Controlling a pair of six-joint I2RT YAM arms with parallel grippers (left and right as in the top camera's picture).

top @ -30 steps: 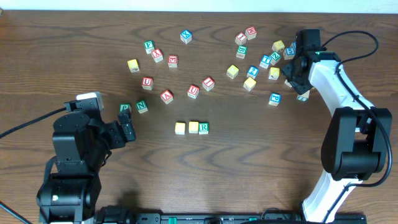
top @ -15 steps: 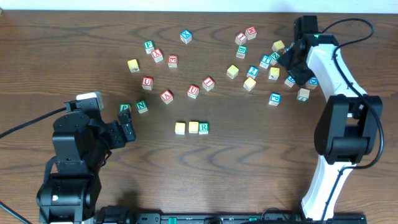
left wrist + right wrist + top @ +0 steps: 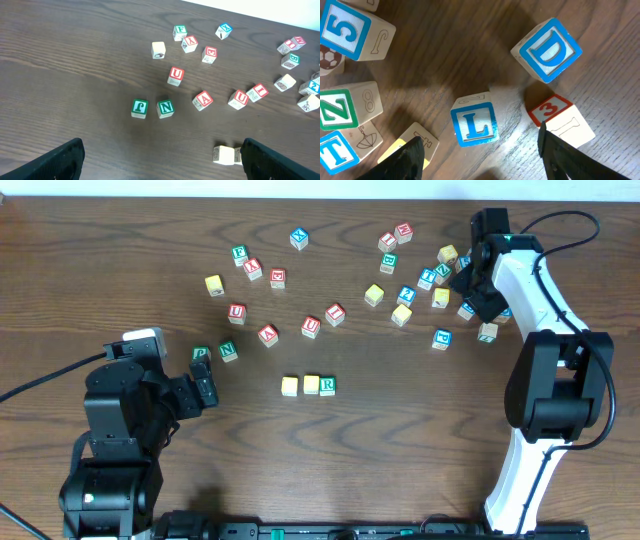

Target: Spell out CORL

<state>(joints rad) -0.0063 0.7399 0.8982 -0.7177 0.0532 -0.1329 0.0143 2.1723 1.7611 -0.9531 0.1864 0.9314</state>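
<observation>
A row of three blocks lies mid-table: two yellow-topped blocks (image 3: 289,385) (image 3: 311,384), then a green R block (image 3: 327,385). My right gripper (image 3: 472,284) hovers over the block cluster at the far right. In the right wrist view it (image 3: 482,162) is open and empty, and a blue L block (image 3: 474,125) lies between its fingers, just ahead of the tips. My left gripper (image 3: 205,386) is open and empty at the left (image 3: 165,165). The row's left end block (image 3: 225,155) shows beside its right finger.
Around the L block lie a blue D block (image 3: 547,50), a red 3 block (image 3: 560,120), a blue 5 block (image 3: 345,30), a green Z block (image 3: 340,107), a blue T block (image 3: 337,152) and a yellow block (image 3: 410,145). Green P (image 3: 139,108) and N (image 3: 165,108) blocks lie ahead of my left gripper.
My right arm has moved toward the far edge and slightly left over the block cluster, then held almost still. My left arm has not moved.
</observation>
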